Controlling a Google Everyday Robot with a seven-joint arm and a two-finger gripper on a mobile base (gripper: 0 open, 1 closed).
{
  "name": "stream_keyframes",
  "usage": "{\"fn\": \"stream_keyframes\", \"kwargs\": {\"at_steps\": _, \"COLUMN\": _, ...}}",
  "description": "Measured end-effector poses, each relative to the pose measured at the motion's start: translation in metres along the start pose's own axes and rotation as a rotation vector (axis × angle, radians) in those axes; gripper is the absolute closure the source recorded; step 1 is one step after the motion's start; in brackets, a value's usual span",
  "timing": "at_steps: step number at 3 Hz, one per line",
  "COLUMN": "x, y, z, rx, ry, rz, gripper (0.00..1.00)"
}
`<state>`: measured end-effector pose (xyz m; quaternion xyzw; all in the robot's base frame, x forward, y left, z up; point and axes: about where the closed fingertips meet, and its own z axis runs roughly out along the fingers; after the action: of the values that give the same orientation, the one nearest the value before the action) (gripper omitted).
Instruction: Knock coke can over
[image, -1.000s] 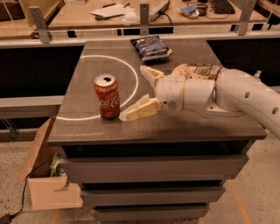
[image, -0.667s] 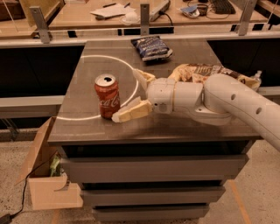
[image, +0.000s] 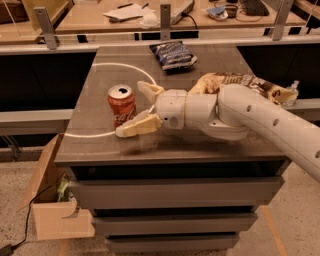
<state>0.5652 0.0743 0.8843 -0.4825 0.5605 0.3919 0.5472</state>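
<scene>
The coke can (image: 121, 104) stands upright on the dark table top (image: 100, 145), left of centre, red with white script and a silver top. My gripper (image: 136, 110) reaches in from the right, just to the can's right, with its pale fingers spread open. The near finger (image: 137, 127) lies low at the can's front right base, touching or almost touching it. The far finger (image: 148, 91) sits behind and right of the can. The gripper holds nothing.
A dark blue snack bag (image: 173, 53) lies at the table's back. A brown-and-yellow chip bag (image: 240, 82) lies at the right, partly behind my arm (image: 260, 117). An open cardboard box (image: 50, 200) stands on the floor at the left. Drawers (image: 170, 192) fill the front.
My gripper has moved left across the table toward the coke can, its fingers now flanking the can's right side. The can still stands upright in the same place.
</scene>
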Motion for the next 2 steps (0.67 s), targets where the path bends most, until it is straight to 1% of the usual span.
{"fn": "stream_keyframes", "kwargs": {"at_steps": 1, "x": 0.0013, "y": 0.0066, "z": 0.0159, "rx": -0.043, "ry": -0.014, "rz": 0.013, "gripper": 0.36}}
{"fn": "stream_keyframes", "kwargs": {"at_steps": 2, "x": 0.0011, "y": 0.0089, "z": 0.0215, "rx": -0.078, "ry": -0.014, "rz": 0.015, "gripper": 0.59}}
